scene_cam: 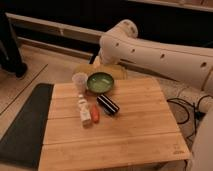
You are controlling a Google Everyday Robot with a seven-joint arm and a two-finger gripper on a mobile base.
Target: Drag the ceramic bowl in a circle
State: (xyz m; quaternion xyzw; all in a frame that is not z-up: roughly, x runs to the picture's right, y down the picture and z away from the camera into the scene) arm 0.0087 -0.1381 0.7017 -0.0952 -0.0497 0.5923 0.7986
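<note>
Your tool [96, 60] hangs open and empty just behind the green bowl [100, 82] — half hidden under the arm [150, 50] — the bowl free beside the cup [79, 80] at the counter's [140, 125] far edge.

1. The white arm [160, 52] is reaching across above the far edge of the wooden table [140, 130].
2. The gripper is hiding behind the arm's bend, jaws standing apart.
3. The ceramic bowl [100, 82] is sitting free, just beside a translucent cup [80, 80].
4. A dark can [108, 104] is lying nearby.
</note>
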